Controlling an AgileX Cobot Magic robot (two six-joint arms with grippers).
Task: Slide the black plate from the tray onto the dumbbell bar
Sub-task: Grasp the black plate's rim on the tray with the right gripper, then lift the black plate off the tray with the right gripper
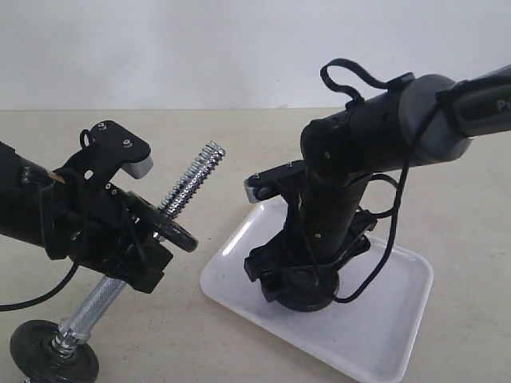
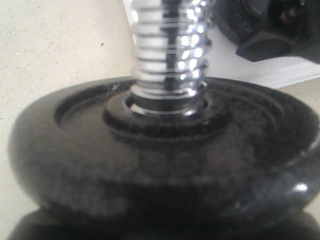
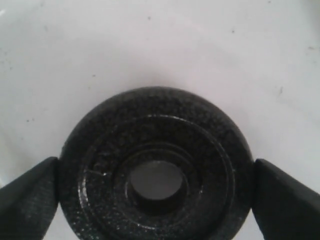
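Note:
The black plate [image 3: 100, 150] lies flat on the white tray [image 3: 150, 40], hole upward. My right gripper [image 3: 156, 186] reaches down over it, one finger [image 3: 30, 197] pressed on each side of its rim. In the exterior view this gripper [image 1: 299, 286] stands on the plate [image 1: 310, 303] near the tray's [image 1: 383, 319] left part. My left gripper [image 1: 137, 257] is shut on the dumbbell bar [image 1: 190, 182], which tilts up to the right with its threaded end free. One black disc [image 2: 160, 165] sits on the bar [image 2: 167, 50] just above that gripper, hiding its jaws in the left wrist view.
The bar's lower end carries another black disc [image 1: 52, 357] low at the table's front left, below a knurled grip [image 1: 94, 302]. A bare stretch of beige table [image 1: 239, 152] lies between the free threaded end and the tray.

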